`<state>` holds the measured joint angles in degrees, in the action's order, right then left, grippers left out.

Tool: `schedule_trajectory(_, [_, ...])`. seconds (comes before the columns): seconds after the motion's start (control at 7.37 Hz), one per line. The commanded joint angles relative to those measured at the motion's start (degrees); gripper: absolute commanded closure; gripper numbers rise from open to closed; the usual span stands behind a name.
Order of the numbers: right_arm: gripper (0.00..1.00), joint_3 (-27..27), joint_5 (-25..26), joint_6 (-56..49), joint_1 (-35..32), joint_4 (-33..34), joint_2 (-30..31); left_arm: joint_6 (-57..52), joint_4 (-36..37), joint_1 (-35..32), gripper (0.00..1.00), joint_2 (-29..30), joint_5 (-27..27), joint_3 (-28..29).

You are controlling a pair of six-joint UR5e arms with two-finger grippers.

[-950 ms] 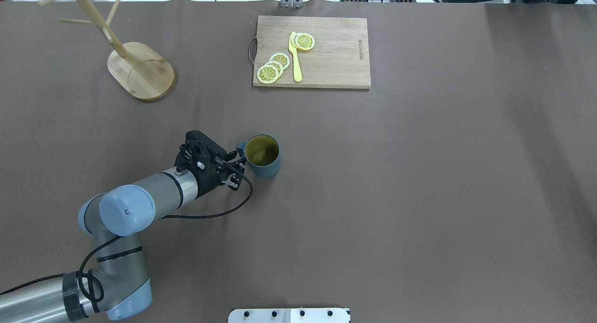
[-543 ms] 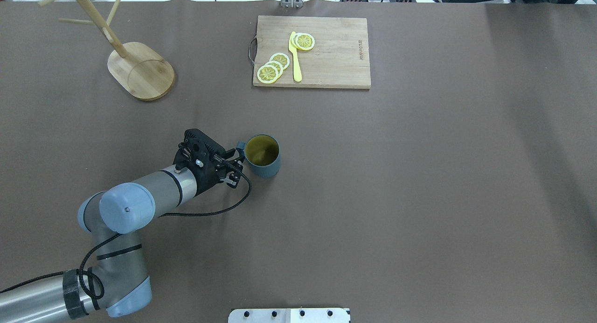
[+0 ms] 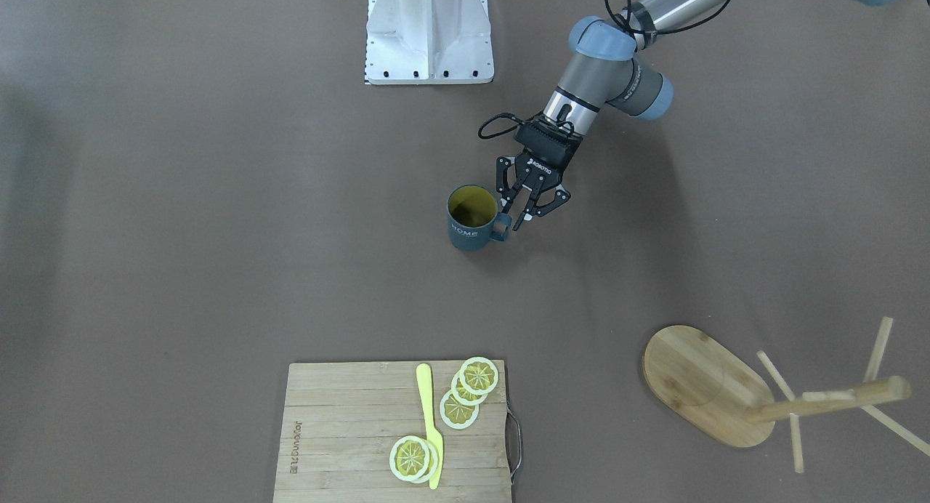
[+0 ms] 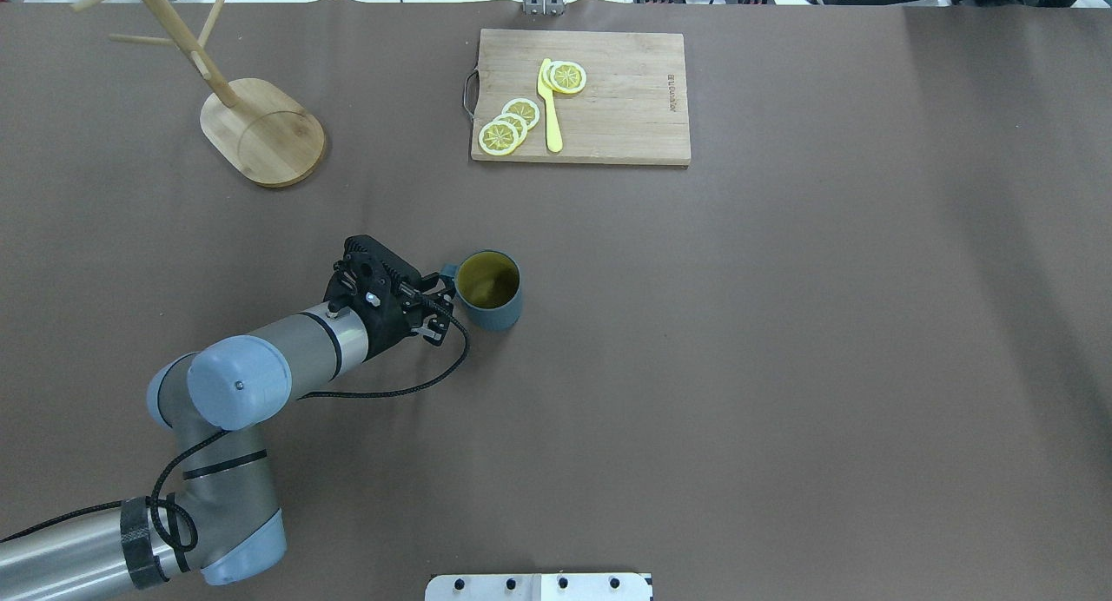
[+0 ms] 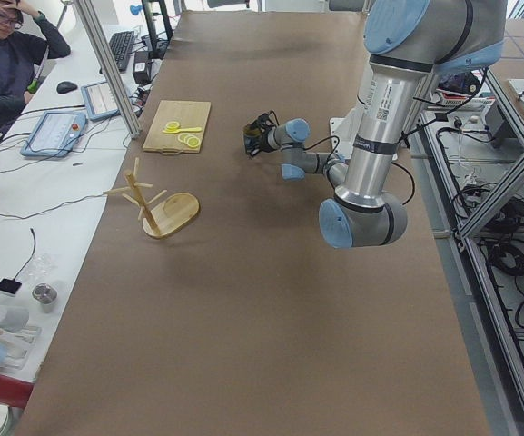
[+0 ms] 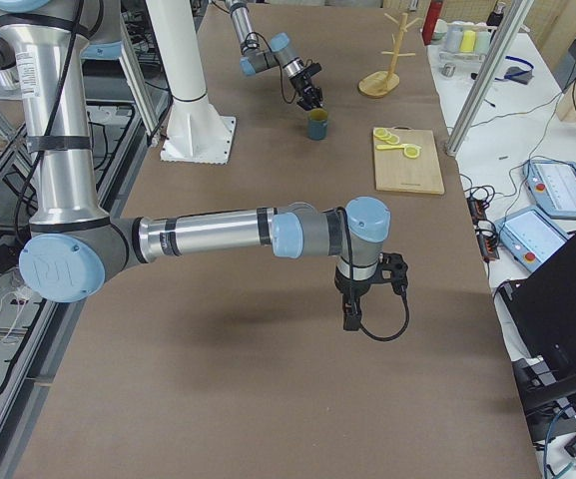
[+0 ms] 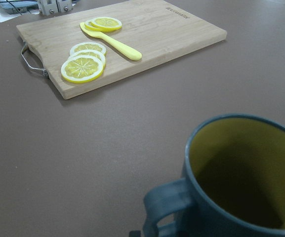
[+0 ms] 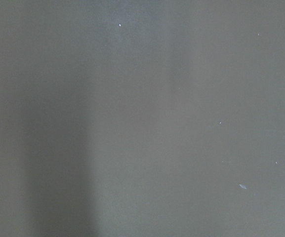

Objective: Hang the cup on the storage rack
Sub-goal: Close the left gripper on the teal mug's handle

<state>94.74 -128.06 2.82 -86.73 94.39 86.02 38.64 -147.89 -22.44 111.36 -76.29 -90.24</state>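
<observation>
The dark teal cup (image 4: 491, 290) with a yellow-green inside stands upright mid-table, its handle toward my left arm. It also shows in the front view (image 3: 472, 223) and fills the lower right of the left wrist view (image 7: 241, 177). My left gripper (image 4: 441, 304) is open and low beside the handle, fingertips just short of it (image 3: 524, 216). The bamboo storage rack (image 4: 261, 132) stands at the far left, empty (image 3: 697, 383). My right gripper (image 6: 352, 317) shows only in the right side view, above bare table; it is open.
A bamboo cutting board (image 4: 608, 97) with several lemon slices and a yellow knife lies at the far middle of the table. The robot's white base plate (image 3: 429, 30) is at the near edge. A person sits beyond the far edge (image 5: 7, 64).
My left gripper has shifted slightly at the cup's handle. The cup has not moved.
</observation>
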Motion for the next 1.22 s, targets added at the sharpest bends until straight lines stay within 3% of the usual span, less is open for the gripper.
schedule_trajectory(0.0, [0.00, 0.0, 0.0, 0.0, 0.1, 0.0, -0.1, -0.1, 0.2, -1.5, 0.66, 0.9, -0.2, 1.6])
schedule_trajectory(0.81, [0.00, 0.0, 0.1, 0.1, 0.1, 0.0, -0.3, -0.1, 0.1, -1.9, 0.67, 2.7, -1.5, 3.1])
schedule_trajectory(0.95, [0.00, -0.1, 0.1, 0.1, 0.1, 0.0, -0.3, -0.1, -0.1, -1.9, 0.70, 2.8, -2.1, 3.0])
schedule_trajectory(1.09, [0.00, -0.1, 0.0, 0.1, 0.1, 0.0, -0.3, -0.1, -0.2, -1.9, 0.79, 2.9, -2.2, 3.0])
